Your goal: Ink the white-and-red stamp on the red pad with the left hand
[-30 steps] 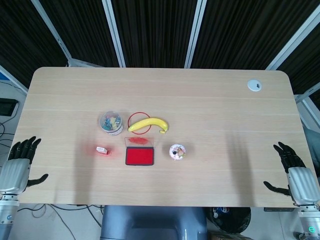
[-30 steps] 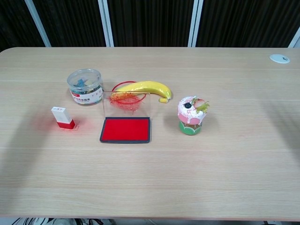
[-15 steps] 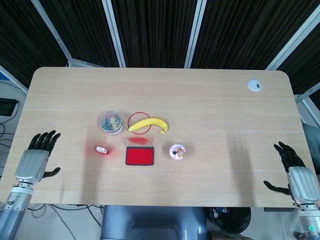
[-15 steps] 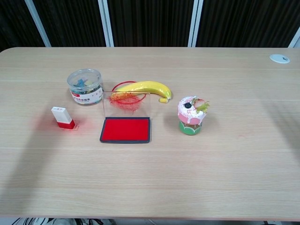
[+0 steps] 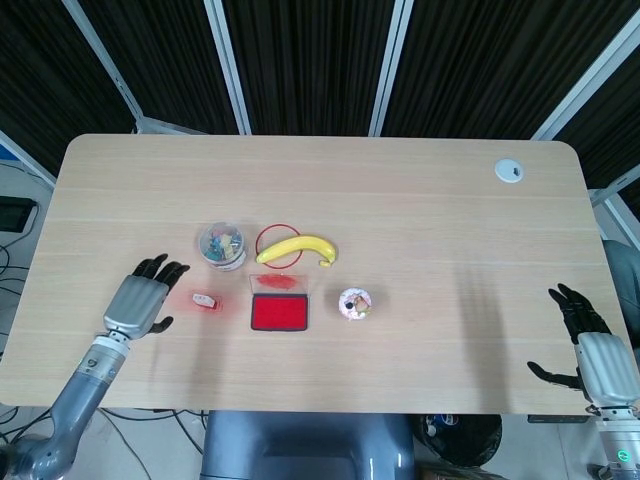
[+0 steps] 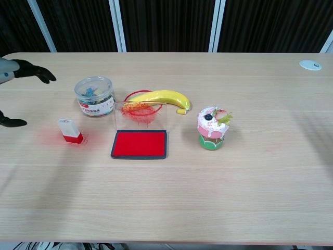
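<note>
The desk [image 5: 420, 200] is a pale wood top that carries everything; a round white grommet [image 5: 509, 170] sits near its far right corner. The left robot hand [image 5: 138, 303] hangs over the desk's left part, fingers spread and holding nothing, just left of the white-and-red stamp [image 5: 206, 299] and not touching it; the right robot hand [image 5: 588, 345] is at the desk's near right edge, fingers apart and empty, well apart from the objects. The red ink pad [image 6: 139, 144] lies open, its clear lid raised behind it; the stamp stands upright just left of it. A banana [image 6: 160, 97] rests on a red ring [image 6: 133, 97]; a clear jar of clips [image 6: 94, 96] stands left of that; a cupcake toy [image 6: 212, 127] stands right of the pad.
</note>
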{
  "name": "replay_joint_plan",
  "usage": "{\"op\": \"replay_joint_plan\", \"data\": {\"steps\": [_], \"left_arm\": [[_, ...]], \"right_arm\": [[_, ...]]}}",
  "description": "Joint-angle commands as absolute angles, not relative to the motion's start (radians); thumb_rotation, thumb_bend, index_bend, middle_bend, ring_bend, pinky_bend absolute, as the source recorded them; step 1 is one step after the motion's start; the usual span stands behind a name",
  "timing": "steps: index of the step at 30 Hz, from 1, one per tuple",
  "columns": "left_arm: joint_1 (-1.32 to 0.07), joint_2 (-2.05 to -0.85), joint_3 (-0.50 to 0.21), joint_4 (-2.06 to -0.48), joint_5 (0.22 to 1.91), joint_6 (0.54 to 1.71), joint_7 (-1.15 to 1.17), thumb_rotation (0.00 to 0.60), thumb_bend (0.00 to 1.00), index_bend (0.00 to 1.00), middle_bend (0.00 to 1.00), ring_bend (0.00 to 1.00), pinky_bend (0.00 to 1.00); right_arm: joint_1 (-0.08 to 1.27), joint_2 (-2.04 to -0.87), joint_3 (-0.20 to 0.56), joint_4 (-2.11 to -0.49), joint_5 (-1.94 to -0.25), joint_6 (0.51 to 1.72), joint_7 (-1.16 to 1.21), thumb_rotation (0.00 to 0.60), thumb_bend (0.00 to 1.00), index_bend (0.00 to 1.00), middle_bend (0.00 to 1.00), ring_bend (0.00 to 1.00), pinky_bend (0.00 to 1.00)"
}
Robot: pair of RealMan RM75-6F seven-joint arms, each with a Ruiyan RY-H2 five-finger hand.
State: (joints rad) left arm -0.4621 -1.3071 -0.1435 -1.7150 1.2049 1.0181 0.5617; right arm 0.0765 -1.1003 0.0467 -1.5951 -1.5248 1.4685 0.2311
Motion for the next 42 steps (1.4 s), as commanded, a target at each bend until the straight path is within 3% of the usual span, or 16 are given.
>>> {"op": "replay_joint_plan", "data": {"steps": [1,19,42], "left_arm": [[-0.493,-1.342,-0.151,-1.681,1.171,0.99,0.582,0.6,0.22,0.21,0.21,0.09,0.17],[-0.583,-1.481,-0.13,-1.531,1.102,0.935,0.628,0.6,0.3,0.32,0.32,0.14,0.22],[-0.615,-1.531,-0.09,-1.457,1.089,0.93,0.614,0.6,0.32,0.41,0.38,0.16,0.22]], "right_arm": [[0.076,-1.1,0.047,-1.596,-1.523,1.468,0.232,0.6,0.08,0.0,0.0,0.0,0.18],[0.077,-1.098,0.053,-1.6,-1.513,1.462,0.243,0.6,0.11,0.0,0.0,0.0,0.18],[0.076,-1.098,0.057,-1.604,-1.507,1.462,0.245,0.6,0.12,0.0,0.0,0.0,0.18]]}}
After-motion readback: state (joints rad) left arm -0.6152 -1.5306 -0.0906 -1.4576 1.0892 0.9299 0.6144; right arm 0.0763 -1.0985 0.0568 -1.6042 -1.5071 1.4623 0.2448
